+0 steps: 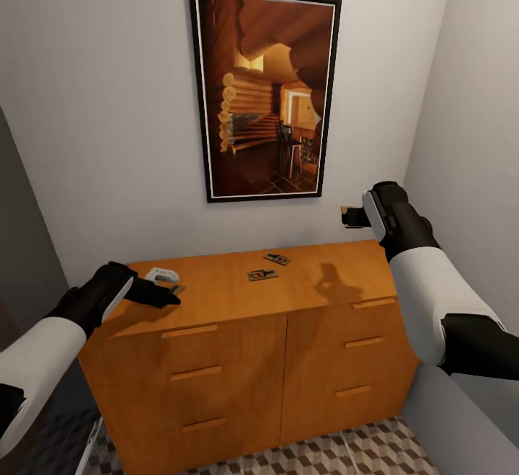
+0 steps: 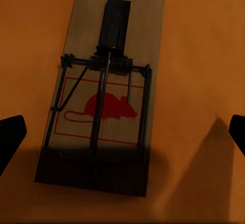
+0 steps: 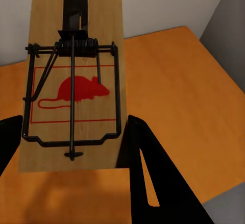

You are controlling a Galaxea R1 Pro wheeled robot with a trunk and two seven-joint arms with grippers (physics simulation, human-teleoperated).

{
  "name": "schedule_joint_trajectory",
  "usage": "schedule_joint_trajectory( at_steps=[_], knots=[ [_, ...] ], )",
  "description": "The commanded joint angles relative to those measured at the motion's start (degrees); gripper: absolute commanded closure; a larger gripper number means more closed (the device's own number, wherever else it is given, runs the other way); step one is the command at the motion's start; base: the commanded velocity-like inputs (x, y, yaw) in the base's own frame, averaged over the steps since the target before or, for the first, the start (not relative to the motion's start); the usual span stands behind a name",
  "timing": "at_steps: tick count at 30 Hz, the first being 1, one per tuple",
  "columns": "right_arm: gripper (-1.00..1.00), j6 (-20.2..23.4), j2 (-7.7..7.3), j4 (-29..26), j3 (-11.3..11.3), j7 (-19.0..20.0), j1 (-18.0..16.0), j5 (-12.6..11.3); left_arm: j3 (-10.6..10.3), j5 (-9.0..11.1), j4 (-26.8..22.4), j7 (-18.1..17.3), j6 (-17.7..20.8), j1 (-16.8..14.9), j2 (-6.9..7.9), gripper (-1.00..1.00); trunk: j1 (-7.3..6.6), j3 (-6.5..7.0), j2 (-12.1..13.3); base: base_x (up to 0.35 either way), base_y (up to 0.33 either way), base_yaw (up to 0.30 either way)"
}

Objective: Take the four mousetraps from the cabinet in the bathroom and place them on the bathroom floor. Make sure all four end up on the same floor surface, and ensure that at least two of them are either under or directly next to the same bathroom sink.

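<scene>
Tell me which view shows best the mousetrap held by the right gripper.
Right wrist view: the held mousetrap shows close, with its red mouse print and wire bar, between the right gripper fingers, above the cabinet top. Head view gives just its small tan end. The left wrist view frames a different trap.

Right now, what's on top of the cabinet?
On the cabinet top: two mousetraps near the middle, and a third mousetrap at the left end under the open left gripper, which partly covers it in the head view.
</scene>
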Motion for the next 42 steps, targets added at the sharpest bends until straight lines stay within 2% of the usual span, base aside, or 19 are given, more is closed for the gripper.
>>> schedule_joint_trajectory(
  at_steps=[1, 6, 13, 22, 23, 42],
  knots=[
    [1.00, 0.2, 0.02, 0.0, -0.1, -0.1, 0.0, -0.1, -0.3, 0.5, 0.2, 0.2, 0.3, -0.1, 0.10, -1.00, 0.00, -0.07, 0.0, 0.000, 0.000, 0.000],
    [1.00, 0.2, 0.05, 0.0, -0.1, -0.1, 0.0, -0.1, -0.3, 0.3, 1.2, 0.6, 0.3, -0.1, 0.13, -1.00, 0.00, -0.07, 0.0, 0.000, 0.000, 0.000],
    [1.00, 0.2, 0.06, 0.0, -0.1, -0.1, 0.0, -0.1, -0.2, -2.4, 2.0, 0.7, 0.3, -0.1, -0.06, -1.00, 0.00, -0.07, 0.0, 0.000, 0.000, 0.000],
    [1.00, 0.2, 0.05, 0.0, -0.1, -0.1, 0.0, -0.1, -0.2, -3.1, 3.0, 0.7, 0.3, -0.1, -0.24, -1.00, 0.00, -0.07, 0.0, 0.000, 0.000, 0.000],
    [1.00, 0.2, 0.06, 0.0, -0.1, -0.1, 0.0, -0.1, -0.2, -3.1, 3.3, 0.7, 0.3, -0.1, -0.27, 1.00, 0.00, -0.07, 0.0, 0.000, 0.000, 0.000],
    [1.00, 0.2, 0.04, 0.0, -0.1, -0.1, 0.0, -0.1, 0.0, -3.2, 4.1, 0.7, 0.3, -0.1, -0.34, 1.00, 0.00, -0.07, 0.0, 0.000, 0.000, 0.000]
  ],
)
